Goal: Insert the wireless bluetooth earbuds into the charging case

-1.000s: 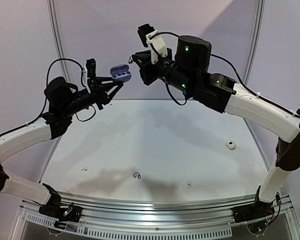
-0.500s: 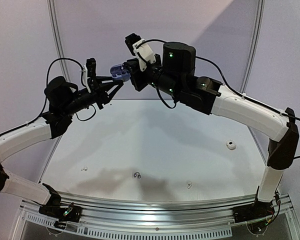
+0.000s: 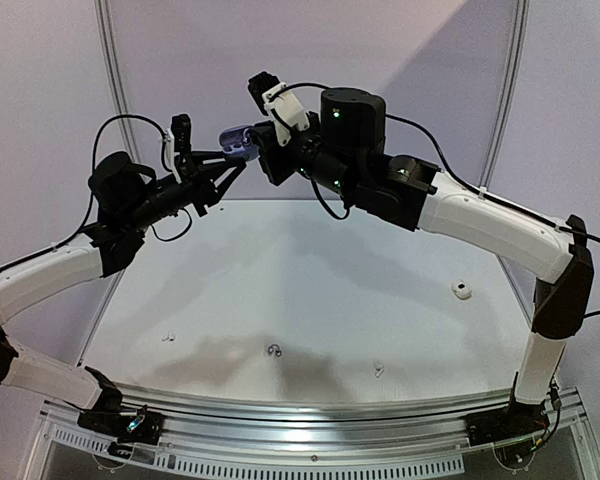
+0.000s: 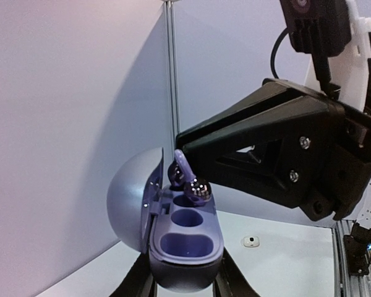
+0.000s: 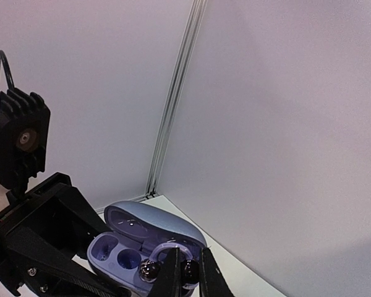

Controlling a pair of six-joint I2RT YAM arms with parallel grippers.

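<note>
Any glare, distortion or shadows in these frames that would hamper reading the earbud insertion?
Top external: wide-angle bowing of the table edge, with soft arm shadows and glare near its front. Left wrist: sharp, with bright glints on the earbud at the charging case. Right wrist: evenly lit, with the earbud glinting too.

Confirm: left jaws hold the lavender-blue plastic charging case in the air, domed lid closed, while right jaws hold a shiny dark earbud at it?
The domed lid is open, not closed; the left wrist view shows it. Otherwise yes: left jaws hold the lavender-blue plastic charging case in the air, right jaws hold a shiny dark earbud at it.
</note>
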